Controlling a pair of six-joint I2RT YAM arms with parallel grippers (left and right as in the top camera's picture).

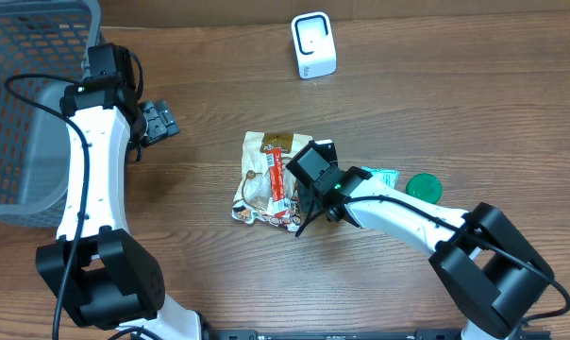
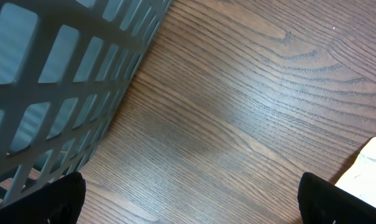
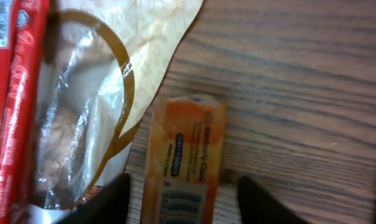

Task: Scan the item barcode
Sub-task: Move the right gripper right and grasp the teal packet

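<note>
Under right gripper [image 3: 185, 202]: orange packet [image 3: 187, 140] between half-parted jaws, not clamped.
Left gripper [image 2: 191, 202]: wide open, empty.
Doing it well: centre first, then close squarely across the packet's width.

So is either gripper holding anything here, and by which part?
Nothing is held. The right gripper straddles the orange packet, gaps on both sides; the left gripper is open over the table by the basket.

Shop-checkout setup; barcode scanner [image 1: 313, 45], grey basket [image 1: 21, 94], packaged snacks [image 1: 266, 179] on wooden table [image 1: 455, 94].
</note>
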